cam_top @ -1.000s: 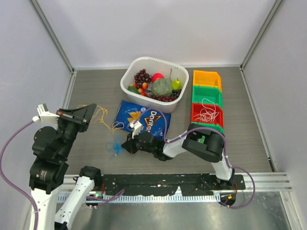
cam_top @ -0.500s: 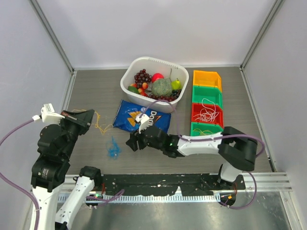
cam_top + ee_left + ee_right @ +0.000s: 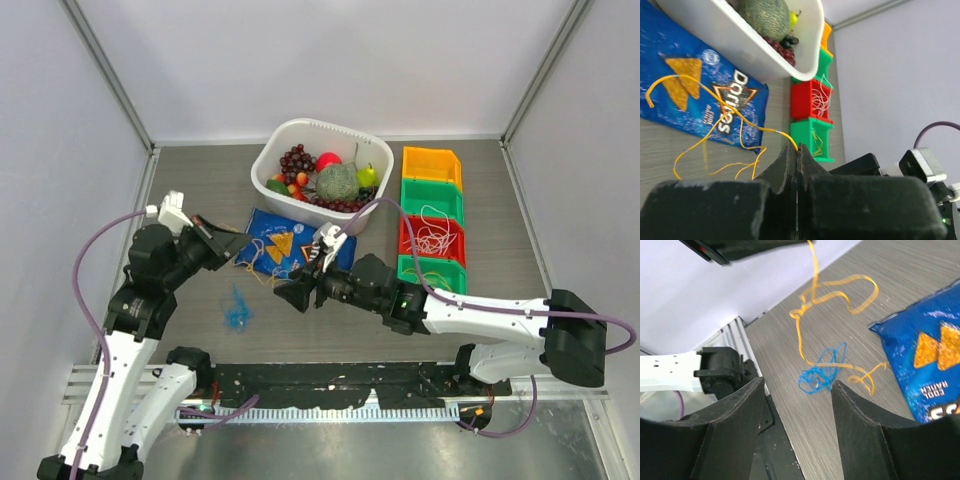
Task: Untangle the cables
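Note:
A yellow cable (image 3: pixel 715 131) hangs in loose loops from my left gripper (image 3: pixel 797 146), which is shut on one end of it. In the top view that left gripper (image 3: pixel 238 249) is at the left edge of the chip bag, and the yellow cable (image 3: pixel 262 252) trails over the bag. A small blue cable (image 3: pixel 237 309) lies bunched on the table below it. My right gripper (image 3: pixel 288 296) hovers just right of the bunch, open. The right wrist view shows the blue cable (image 3: pixel 820 376) beyond the right gripper (image 3: pixel 797 386), with nothing between its fingers. White cables (image 3: pixel 433 240) lie in the red bin.
A blue Doritos bag (image 3: pixel 296 250) lies mid-table. Behind it stands a white tub (image 3: pixel 268 160) of fruit. On the right is a row of bins: orange (image 3: pixel 432 165), green (image 3: pixel 432 197), red (image 3: pixel 413 245) and green (image 3: pixel 420 264), the last holding a yellow cord.
My left gripper has swung right to the chip bag, carrying the yellow cable. The right gripper has opened and pulled up and right. The blue cable still lies on the table.

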Available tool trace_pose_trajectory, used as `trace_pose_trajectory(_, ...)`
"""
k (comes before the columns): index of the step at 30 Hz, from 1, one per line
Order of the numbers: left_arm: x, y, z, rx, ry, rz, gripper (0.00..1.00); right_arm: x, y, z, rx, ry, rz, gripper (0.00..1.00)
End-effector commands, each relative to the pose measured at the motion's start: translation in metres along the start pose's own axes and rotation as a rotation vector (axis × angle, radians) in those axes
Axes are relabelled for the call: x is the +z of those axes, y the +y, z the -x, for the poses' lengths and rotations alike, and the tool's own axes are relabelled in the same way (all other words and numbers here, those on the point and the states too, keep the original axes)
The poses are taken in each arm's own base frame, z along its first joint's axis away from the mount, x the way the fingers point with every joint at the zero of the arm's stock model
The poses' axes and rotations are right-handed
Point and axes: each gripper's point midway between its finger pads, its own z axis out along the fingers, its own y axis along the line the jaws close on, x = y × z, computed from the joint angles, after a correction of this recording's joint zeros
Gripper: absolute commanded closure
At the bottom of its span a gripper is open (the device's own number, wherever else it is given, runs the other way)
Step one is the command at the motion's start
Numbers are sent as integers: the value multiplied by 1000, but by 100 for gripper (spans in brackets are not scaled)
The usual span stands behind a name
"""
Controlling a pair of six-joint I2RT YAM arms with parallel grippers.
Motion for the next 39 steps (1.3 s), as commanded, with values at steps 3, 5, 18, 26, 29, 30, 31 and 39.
trace_pose_trajectory(3,8,-32,-15,-49,105,-203,100,11,25,55,28,-119,130,37)
trace_pose_trajectory(5,9,-29,-19,-80,115,-203,100,18,28,61,88,-122,172,37)
trace_pose_trajectory(18,10,-20,-30,-163,112,-237,100,51,-4,59,249,-166,9,51)
trace_pose_trajectory(26,14,-19,-34,-174,132,-254,100,58,-16,62,290,-202,-38,84)
trace_pose_trajectory(29,13,-19,-35,-167,135,-260,100,54,-24,62,286,-217,-75,98)
trace_pose_trajectory(30,14,-18,-36,-160,134,-259,100,51,-26,65,286,-230,-83,99)
trace_pose_trajectory(31,14,-17,-36,-153,132,-256,100,47,-34,61,287,-233,-112,100)
trace_pose_trajectory(39,17,-7,-34,-82,134,-184,29,-26,-115,73,251,-295,-375,99)
